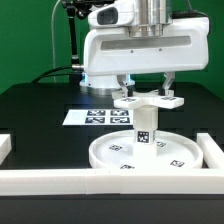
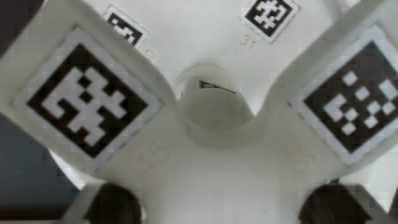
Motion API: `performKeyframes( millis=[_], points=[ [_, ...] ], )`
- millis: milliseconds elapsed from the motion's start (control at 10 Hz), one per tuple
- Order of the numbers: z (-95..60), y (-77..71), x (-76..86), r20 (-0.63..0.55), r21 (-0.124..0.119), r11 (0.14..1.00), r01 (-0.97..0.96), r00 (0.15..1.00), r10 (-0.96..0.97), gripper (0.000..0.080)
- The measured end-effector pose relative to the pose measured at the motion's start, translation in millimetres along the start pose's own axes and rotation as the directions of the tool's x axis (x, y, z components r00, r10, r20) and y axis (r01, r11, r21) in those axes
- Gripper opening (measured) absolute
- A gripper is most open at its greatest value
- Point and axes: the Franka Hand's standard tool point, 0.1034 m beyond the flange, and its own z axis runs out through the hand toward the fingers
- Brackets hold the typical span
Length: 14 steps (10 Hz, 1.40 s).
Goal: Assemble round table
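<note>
The large rimmed round disc (image 1: 108, 156) lies flat on the black table. The short cylindrical leg (image 1: 145, 128) stands upright in its middle. The cross-shaped base (image 1: 150, 100) sits on top of the leg. My gripper (image 1: 146, 90) comes straight down on the base, with one finger on each side of it, shut on it. In the wrist view the base (image 2: 214, 110) fills the picture with its tagged arms, and my gripper (image 2: 228, 205) has its dark fingertips (image 2: 111, 205) at either side of the white hub. The leg and disc are partly hidden there.
The marker board (image 1: 92, 117) lies behind the disc. Long white border rails run along the front (image 1: 60, 181), the exterior view's right (image 1: 212, 150) and the exterior view's left (image 1: 4, 147), close around the disc.
</note>
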Motion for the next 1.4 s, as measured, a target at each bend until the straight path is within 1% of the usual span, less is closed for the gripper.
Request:
performKeyframes(
  millis=[400,500,600,700,800,900,1000,1100,1300,1400],
  points=[
    [0.0,-0.1,-0.1,0.000,0.001,1.000,-0.022,1.000,0.022,0.0446],
    [0.3,0.0,-0.3,-0.001,0.011,0.991,-0.137,0.991,0.137,0.0446],
    [0.6,0.8,-0.5,0.004,0.034,0.960,-0.276,0.961,0.276,0.0446],
    [0.8,1.9,-0.5,0.015,0.061,0.906,-0.418,0.908,0.418,0.0446],
    [0.8,2.0,-0.1,0.024,0.068,0.845,-0.531,0.847,0.530,0.0446],
    [0.8,0.8,0.2,0.028,0.064,0.780,-0.622,0.783,0.622,0.0446],
    [1.0,-3.9,0.4,0.025,0.055,0.766,-0.641,0.768,0.640,0.0446],
    [1.1,-1.9,0.6,0.029,0.057,0.729,-0.683,0.731,0.682,0.0446],
    [1.3,-2.8,0.5,0.038,0.057,0.648,-0.759,0.651,0.758,0.0446],
    [1.4,-2.6,0.5,0.043,0.055,0.589,-0.806,0.592,0.805,0.0446]
  ],
)
